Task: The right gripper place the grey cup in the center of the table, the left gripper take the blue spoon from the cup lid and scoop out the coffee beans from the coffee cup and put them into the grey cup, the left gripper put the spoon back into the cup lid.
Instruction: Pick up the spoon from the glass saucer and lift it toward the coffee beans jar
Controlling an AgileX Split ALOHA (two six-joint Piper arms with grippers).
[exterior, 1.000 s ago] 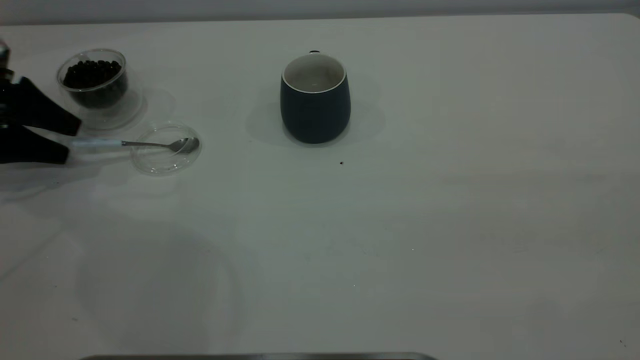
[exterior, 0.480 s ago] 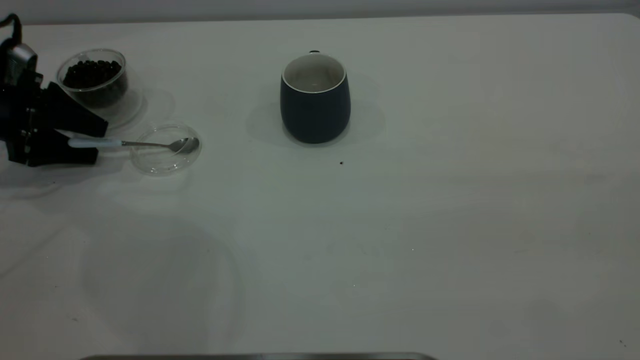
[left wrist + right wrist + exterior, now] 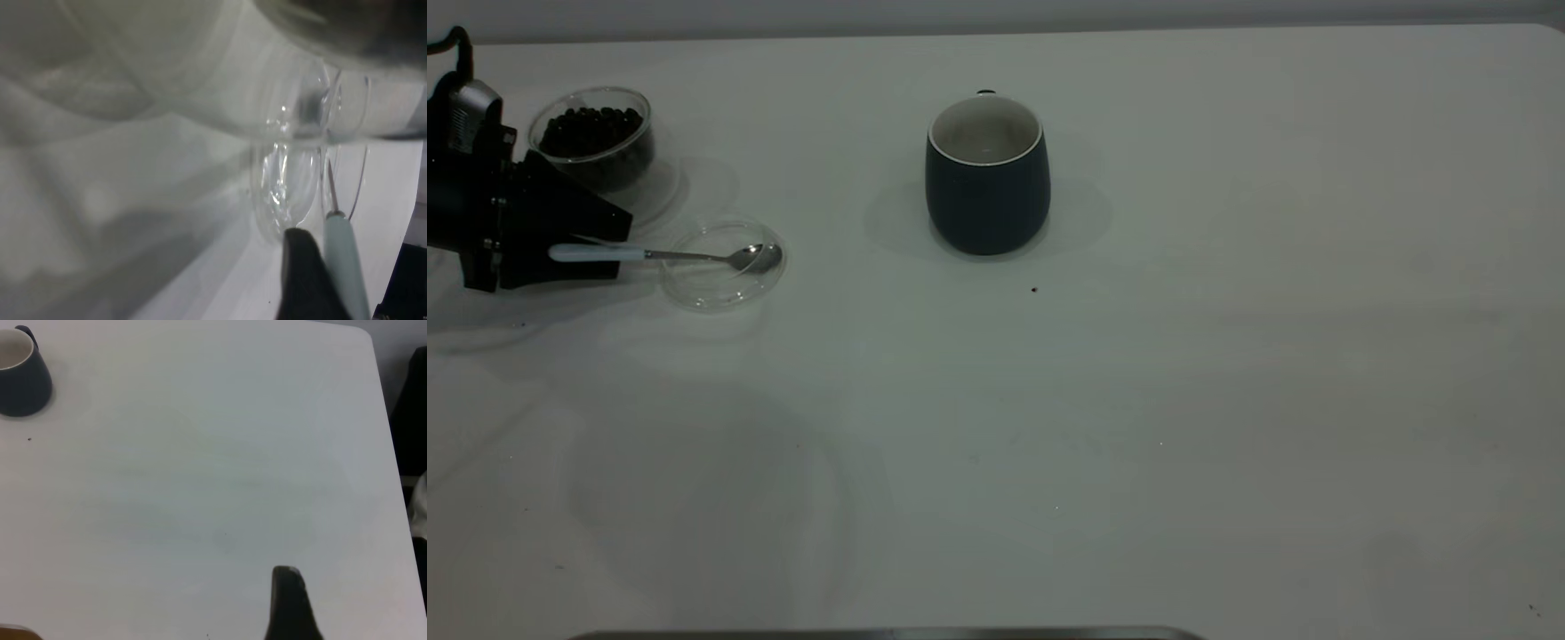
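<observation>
The blue spoon (image 3: 596, 253) lies with its metal bowl in the clear cup lid (image 3: 716, 289) and its pale handle sticking out to the left. My left gripper (image 3: 623, 251) is open, one black finger on either side of that handle. In the left wrist view one finger (image 3: 303, 273) lies right beside the handle (image 3: 341, 250), with the lid (image 3: 283, 180) just beyond. The coffee cup (image 3: 591, 147), full of coffee beans (image 3: 591, 124), stands just behind the gripper. The grey cup (image 3: 987, 178) stands upright at mid-table, also in the right wrist view (image 3: 20, 373). My right gripper (image 3: 288, 600) hovers far from it.
The white table (image 3: 1183, 400) runs wide to the right and front of the grey cup. A tiny dark speck (image 3: 1034, 289) lies in front of that cup. The table's right edge (image 3: 390, 453) shows in the right wrist view.
My left gripper has come in from the left edge along the spoon handle, so its fingers now straddle the handle. Spoon, lid and both cups have not moved.
</observation>
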